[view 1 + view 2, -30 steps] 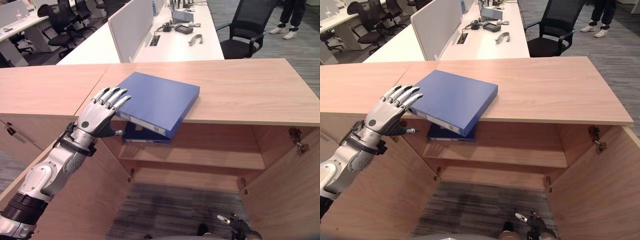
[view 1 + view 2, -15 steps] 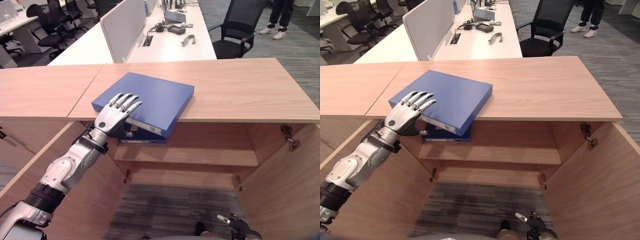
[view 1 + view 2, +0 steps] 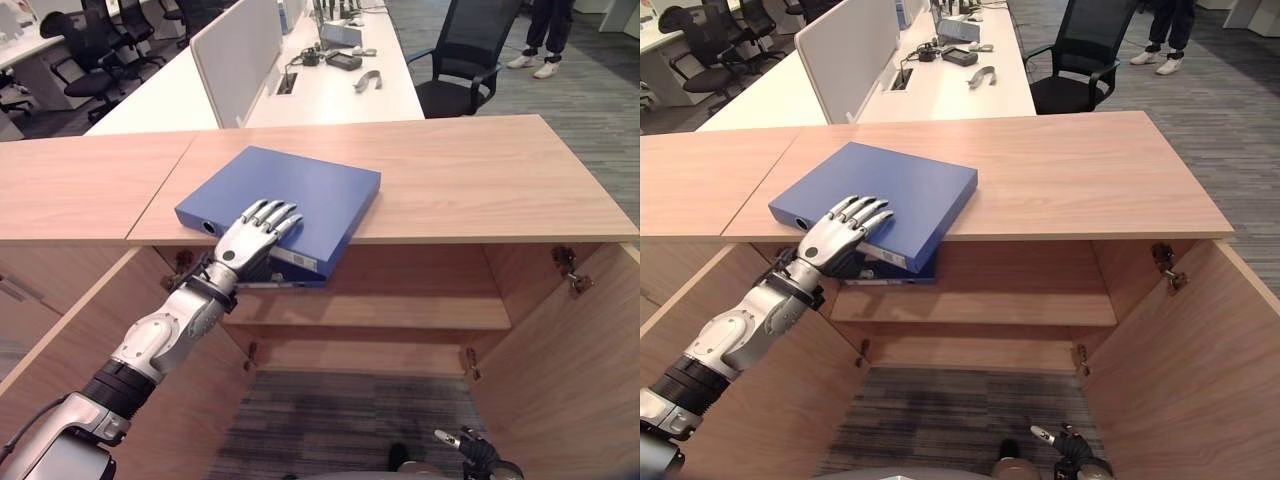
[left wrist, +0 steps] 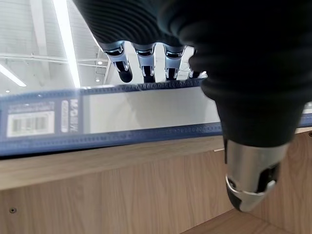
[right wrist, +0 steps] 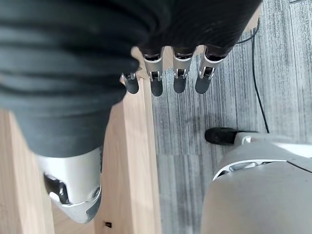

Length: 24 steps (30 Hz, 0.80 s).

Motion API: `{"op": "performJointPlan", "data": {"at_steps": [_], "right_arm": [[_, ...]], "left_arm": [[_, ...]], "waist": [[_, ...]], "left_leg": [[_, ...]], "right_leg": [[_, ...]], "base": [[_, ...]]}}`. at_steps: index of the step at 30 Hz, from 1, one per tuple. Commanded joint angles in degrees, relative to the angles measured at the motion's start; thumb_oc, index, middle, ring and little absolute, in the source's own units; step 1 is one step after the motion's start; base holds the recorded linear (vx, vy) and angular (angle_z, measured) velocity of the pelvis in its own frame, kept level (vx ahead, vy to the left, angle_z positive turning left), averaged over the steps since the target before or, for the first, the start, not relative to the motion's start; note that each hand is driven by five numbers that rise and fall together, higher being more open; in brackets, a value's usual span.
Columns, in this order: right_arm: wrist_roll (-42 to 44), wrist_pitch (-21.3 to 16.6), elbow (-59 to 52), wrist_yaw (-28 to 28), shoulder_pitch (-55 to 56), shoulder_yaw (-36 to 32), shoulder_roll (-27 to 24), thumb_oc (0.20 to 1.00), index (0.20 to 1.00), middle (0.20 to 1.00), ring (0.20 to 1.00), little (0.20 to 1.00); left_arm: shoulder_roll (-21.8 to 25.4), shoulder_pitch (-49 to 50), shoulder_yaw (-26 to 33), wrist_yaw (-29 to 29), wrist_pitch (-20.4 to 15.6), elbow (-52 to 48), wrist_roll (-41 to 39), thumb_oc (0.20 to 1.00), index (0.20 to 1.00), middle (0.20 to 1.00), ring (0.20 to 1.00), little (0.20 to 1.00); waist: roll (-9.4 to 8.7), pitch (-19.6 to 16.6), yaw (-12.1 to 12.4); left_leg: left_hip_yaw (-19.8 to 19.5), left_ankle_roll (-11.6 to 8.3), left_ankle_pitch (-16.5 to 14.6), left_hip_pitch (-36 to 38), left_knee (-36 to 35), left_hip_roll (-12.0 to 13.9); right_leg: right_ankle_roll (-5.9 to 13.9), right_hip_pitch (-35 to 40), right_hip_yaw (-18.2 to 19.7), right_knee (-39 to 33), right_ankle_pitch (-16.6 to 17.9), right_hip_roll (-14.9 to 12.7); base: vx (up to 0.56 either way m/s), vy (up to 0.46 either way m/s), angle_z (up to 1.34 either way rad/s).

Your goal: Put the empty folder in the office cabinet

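Folder (image 3: 285, 200): blue, flat on the cabinet (image 3: 470, 180) top surface, front corner overhanging the open compartment.
Left hand (image 3: 255, 228): a second ago beside the spine, now fingers straight on the cover, thumb beneath; no grip closed.
Right hand (image 5: 165, 80): low, relaxed, idle.
Status: pickup beginning; shelving not yet done.

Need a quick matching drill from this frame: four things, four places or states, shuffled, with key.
Things:
1. blue folder
2. second blue folder
3. left robot hand
4. black office chair

Places or states:
A. on the shelf inside the open cabinet
B. fingers straight, resting on the top folder's near edge
C. on the cabinet top, near corner overhanging the front edge
D. beside the white desk, behind the cabinet

Pairs: 1-C, 2-A, 3-B, 4-D
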Motion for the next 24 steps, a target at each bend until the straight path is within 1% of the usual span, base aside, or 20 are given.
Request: {"op": "performJointPlan", "data": {"at_steps": [1,10,19,20,21,22,24], "right_arm": [[1.32,-0.77,1.82,-0.61,-3.28,-0.25,0.00,1.000,1.000,1.000,1.000,1.000],[1.50,-0.78,1.88,-0.80,-3.20,-0.17,-0.04,1.000,1.000,1.000,1.000,1.000],[1.81,-0.81,1.85,-0.90,-3.09,-0.14,0.18,1.000,1.000,1.000,1.000,1.000],[1.81,-0.81,1.86,-0.90,-3.09,-0.13,0.17,1.000,1.000,1.000,1.000,1.000],[1.85,-0.87,1.90,-0.95,-3.05,-0.11,0.20,1.000,1.000,1.000,1.000,1.000],[1.85,-0.88,1.93,-0.96,-3.07,-0.12,0.22,1.000,1.000,1.000,1.000,1.000],[1.87,-0.91,2.00,-1.01,-3.14,-0.12,0.21,1.000,1.000,1.000,1.000,1.000]], "left_arm": [[1.26,-10.56,-0.93,0.94,1.15,3.38,1.75,1.000,1.000,1.000,1.000,1.000],[0.24,-12.05,-2.69,0.77,1.45,5.27,1.96,1.000,1.000,1.000,1.000,1.000],[-0.58,-12.48,-3.06,1.08,1.96,5.97,2.03,1.000,1.000,1.000,1.000,1.000],[-0.59,-12.48,-3.06,1.09,1.96,5.98,2.03,0.809,0.809,0.809,0.809,0.809],[-0.77,-12.54,-3.13,1.19,2.05,6.30,1.97,0.595,0.595,0.595,0.595,0.595],[-0.80,-12.54,-3.10,1.27,2.07,6.39,1.97,0.200,0.200,0.200,0.200,0.200],[-0.84,-12.61,-3.13,1.34,1.99,6.54,1.90,0.200,0.200,0.200,0.200,0.200]], "waist": [[-1.76,1.40,-0.55],[-1.81,1.60,-1.02],[-1.88,1.60,-1.16],[-1.87,1.60,-1.16],[-1.93,1.57,-1.18],[-1.95,1.58,-1.17],[-1.97,1.57,-1.19]], "left_leg": [[3.50,-3.98,2.76,-0.28,0.70,3.49],[3.74,-3.99,2.77,0.02,0.75,3.57],[3.90,-3.95,2.67,0.42,0.74,3.62],[3.91,-3.95,2.67,0.42,0.73,3.62],[3.97,-3.94,2.66,0.44,0.73,3.60],[4.01,-3.95,2.65,0.45,0.72,3.59],[4.02,-3.95,2.65,0.48,0.72,3.57]], "right_leg": [[3.79,6.92,0.85,0.47,-8.74,-0.65],[3.70,7.15,0.95,0.48,-8.82,-0.60],[3.62,7.57,1.00,0.52,-9.04,-0.55],[3.62,7.57,1.00,0.52,-9.03,-0.55],[3.58,7.57,1.03,0.53,-9.04,-0.54],[3.59,7.54,1.02,0.53,-9.04,-0.56],[3.58,7.52,1.07,0.53,-9.00,-0.58]], "base": [[0.00,0.000,0.00],[0.00,0.000,0.00],[0.00,0.000,0.00],[0.00,0.000,0.00],[0.00,0.000,0.00],[0.00,0.000,0.00],[0.00,0.000,0.00]]}}
